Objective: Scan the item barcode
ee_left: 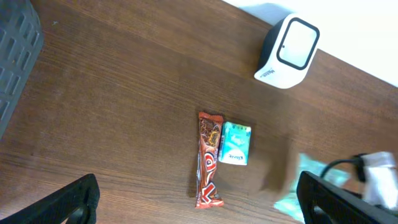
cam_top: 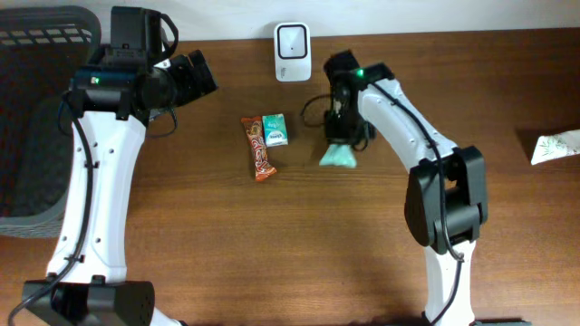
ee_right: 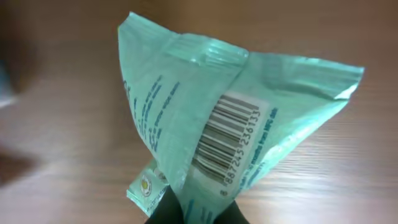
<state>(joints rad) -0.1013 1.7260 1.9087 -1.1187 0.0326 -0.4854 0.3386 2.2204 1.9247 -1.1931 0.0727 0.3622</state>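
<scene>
Mint-green packet (cam_top: 340, 156) hangs pinched in the right gripper (cam_top: 337, 127), below and to the right of the white scanner (cam_top: 292, 52), not touching it. Whether its lower edge touches the tabletop (cam_top: 227, 235) cannot be told.

On the brown wooden tabletop, the biggest thing is a dark mesh basket (cam_top: 36, 54) at the far left edge. What lies inside it cannot be made out. Next to it the left arm reaches in, its gripper (cam_top: 195, 75) spread wide and holding nothing. In the left wrist view, its two dark fingers (ee_left: 68, 202) stand well apart.

The right gripper is pressed together on the packet's top. The right wrist view shows the black barcode (ee_right: 227, 140) on the crinkled green film.

The scanner stands at the back edge. In front of it a red-brown candy bar (cam_top: 260, 149) lies lengthwise, with a small teal pack (cam_top: 275, 129) just beside it on the right. A pale wrapper (cam_top: 555, 147) lies at the right edge.
</scene>
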